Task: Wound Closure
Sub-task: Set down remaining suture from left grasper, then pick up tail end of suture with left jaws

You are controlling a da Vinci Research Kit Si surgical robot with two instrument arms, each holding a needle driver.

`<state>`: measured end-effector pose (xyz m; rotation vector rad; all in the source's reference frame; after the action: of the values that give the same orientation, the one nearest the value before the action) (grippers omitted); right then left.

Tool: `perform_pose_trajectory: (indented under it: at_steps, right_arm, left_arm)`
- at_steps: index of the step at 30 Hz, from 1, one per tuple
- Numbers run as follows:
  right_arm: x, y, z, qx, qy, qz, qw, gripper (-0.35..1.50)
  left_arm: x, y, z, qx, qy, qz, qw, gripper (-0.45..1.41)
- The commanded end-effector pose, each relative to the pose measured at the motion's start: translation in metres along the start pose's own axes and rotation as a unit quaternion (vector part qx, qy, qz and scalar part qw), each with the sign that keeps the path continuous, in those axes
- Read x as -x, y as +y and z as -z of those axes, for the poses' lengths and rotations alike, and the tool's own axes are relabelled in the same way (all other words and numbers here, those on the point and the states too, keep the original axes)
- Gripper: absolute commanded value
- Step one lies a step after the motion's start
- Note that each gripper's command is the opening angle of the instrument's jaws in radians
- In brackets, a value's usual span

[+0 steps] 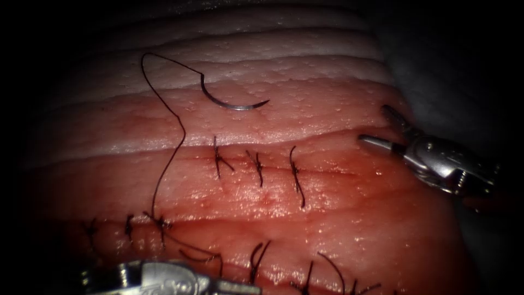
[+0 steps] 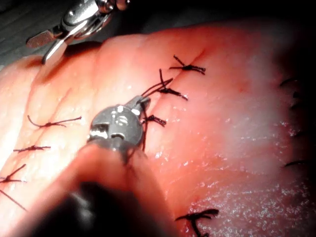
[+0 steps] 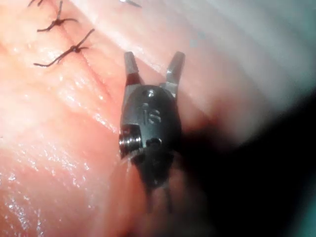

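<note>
The right claw (image 1: 385,131) hangs at the tissue's right edge with its jaws spread and nothing between them; the right wrist view shows both fingers (image 3: 131,63) parted above bare tissue. The left claw (image 1: 240,287) lies along the tissue's near edge, beside the lower row of stitches. In the left wrist view its tip (image 2: 140,103) sits among dark thread ends by a knot, but I cannot tell whether its jaws are parted or pressed on anything.

The needle (image 1: 234,104) lies free on the tissue (image 1: 338,218), well above the middle cut (image 1: 327,170) and apart from both claws, its curve belly-down, not in the tissue. Its thread (image 1: 166,164) runs from the needle's left end, loops up and left, then falls to a knot (image 1: 162,223) in the lower stitch row.

As I judge it, a stitch is tied and the needle is parked. A next move would call for a claw to reach and take the needle on its curve.
</note>
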<state>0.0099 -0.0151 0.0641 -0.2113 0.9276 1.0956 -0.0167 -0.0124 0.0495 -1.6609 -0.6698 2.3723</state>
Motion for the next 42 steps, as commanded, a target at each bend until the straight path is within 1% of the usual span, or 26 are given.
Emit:
perform_pose_trajectory:
  at_steps: [1, 2, 3, 4, 6, 7, 9, 11, 12, 15, 17, 18, 19, 20, 21, 22, 24, 26, 27, 28, 32, 34, 35, 37, 39, 42]
  right_arm:
    - [0.0010, -0.0008, -0.0009, 0.000, -0.004, 0.002, 1.000, 1.13]
    - [0.0011, -0.0008, -0.0010, -0.001, -0.004, 0.002, 1.000, 1.13]
    - [0.0013, -0.0009, -0.0011, -0.002, -0.005, 0.003, 1.000, 1.13]
    - [0.0014, -0.0010, -0.0012, -0.003, -0.005, 0.003, 1.000, 1.13]
    - [0.0015, -0.0010, -0.0012, -0.003, -0.005, 0.004, 1.000, 1.13]
    - [0.0016, -0.0011, -0.0014, -0.003, -0.004, 0.004, 1.000, 1.13]
    - [0.0016, -0.0013, -0.0015, -0.002, -0.004, 0.004, 1.000, 1.16]
    - [0.0017, -0.0014, -0.0015, -0.002, -0.003, 0.004, 1.000, 1.16]
    - [0.0017, -0.0015, -0.0015, -0.001, -0.003, 0.004, 1.000, 1.20]
    - [0.0018, -0.0017, -0.0014, -0.001, -0.004, 0.004, 1.000, 1.21]
    - [0.0018, -0.0018, -0.0013, -0.001, -0.005, 0.004, 1.000, 1.23]
    - [0.0019, -0.0018, -0.0013, -0.001, -0.005, 0.004, 1.000, 1.25]
    - [0.0018, -0.0019, -0.0012, -0.001, -0.005, 0.004, 1.000, 1.25]
    - [0.0018, -0.0019, -0.0011, -0.003, -0.005, 0.004, 1.000, 1.25]
    - [0.0018, -0.0019, -0.0011, -0.003, -0.005, 0.004, 1.000, 1.25]
    - [0.0018, -0.0019, -0.0012, -0.004, -0.005, 0.004, 1.000, 1.25]
    - [0.0018, -0.0020, -0.0012, -0.003, -0.005, 0.007, 1.000, 1.25]
    - [0.0017, -0.0022, -0.0013, -0.008, -0.004, 0.007, 1.000, 1.26]
    - [0.0018, -0.0022, -0.0013, -0.010, -0.004, 0.007, 1.000, 1.26]
    - [0.0018, -0.0023, -0.0013, -0.011, -0.004, 0.007, 1.000, 1.23]
    - [0.0017, -0.0023, -0.0013, -0.011, -0.004, 0.010, 1.000, 1.21]
    - [0.0018, -0.0024, -0.0013, -0.011, -0.004, 0.013, 1.000, 1.18]
    - [0.0018, -0.0024, -0.0013, -0.011, -0.004, 0.013, 1.000, 1.18]
    - [0.0018, -0.0025, -0.0013, -0.011, -0.003, 0.016, 1.000, 1.18]
    - [0.0018, -0.0026, -0.0013, -0.011, -0.003, 0.016, 1.000, 1.18]
    - [0.0020, -0.0026, -0.0013, -0.011, -0.002, 0.016, 1.000, 1.16]
  left_arm:
    - [0.0007, 0.0000, -0.0008, 0.007, -0.001, 0.020, 1.000, 0.46]
    - [0.0010, 0.0000, -0.0008, 0.011, -0.003, 0.031, 0.999, 0.83]
    - [0.0011, 0.0000, -0.0007, 0.015, -0.006, 0.044, 0.999, 1.06]
    - [0.0010, -0.0002, -0.0005, 0.014, -0.012, 0.052, 0.998, 1.21]
    - [0.0009, -0.0002, -0.0002, 0.011, -0.014, 0.058, 0.998, 1.25]
    - [0.0005, -0.0002, 0.0012, 0.015, -0.014, 0.059, 0.998, 1.38]
    - [-0.0001, -0.0001, 0.0030, 0.015, -0.016, 0.061, 0.998, 1.38]
    - [-0.0002, 0.0000, 0.0036, 0.011, -0.019, 0.062, 0.998, 1.38]
    - [-0.0006, 0.0001, 0.0051, 0.011, -0.022, 0.064, 0.998, 1.38]
    - [-0.0010, 0.0005, 0.0075, 0.019, -0.022, 0.062, 0.998, 1.38]
    - [-0.0010, 0.0009, 0.0107, 0.012, -0.032, 0.056, 0.998, 1.33]
    - [-0.0011, 0.0009, 0.0116, 0.008, -0.036, 0.057, 0.998, 1.28]
    - [-0.0016, 0.0001, 0.0136, -0.002, -0.046, 0.066, 0.997, 1.13]
    - [-0.0021, -0.0005, 0.0143, -0.010, -0.043, 0.074, 0.996, 1.06]
    - [-0.0027, -0.0014, 0.0148, -0.019, -0.037, 0.080, 0.996, 0.92]
    - [-0.0035, -0.0027, 0.0152, -0.033, -0.026, 0.081, 0.996, 0.87]
    - [-0.0046, -0.0050, 0.0155, -0.063, -0.006, 0.074, 0.995, 0.69]
    - [-0.0061, -0.0091, 0.0149, -0.117, 0.006, 0.062, 0.991, 0.57]
    - [-0.0063, -0.0102, 0.0145, -0.128, 0.003, 0.063, 0.990, 0.53]
    - [-0.0063, -0.0121, 0.0129, -0.149, -0.004, 0.069, 0.986, 0.52]
    - [-0.0053, -0.0145, 0.0088, -0.158, -0.041, 0.072, 0.984, 0.57]
    - [-0.0042, -0.0156, 0.0054, -0.161, -0.066, 0.071, 0.982, 0.52]
    - [-0.0037, -0.0159, 0.0040, -0.160, -0.080, 0.046, 0.983, 0.48]
    - [-0.0026, -0.0161, 0.0019, -0.148, -0.099, 0.015, 0.984, 0.30]
    - [-0.0010, -0.0163, -0.0004, -0.112, -0.109, -0.013, 0.988, 0.25]
    - [0.0014, -0.0165, -0.0031, -0.066, -0.104, -0.044, 0.991, 0.08]
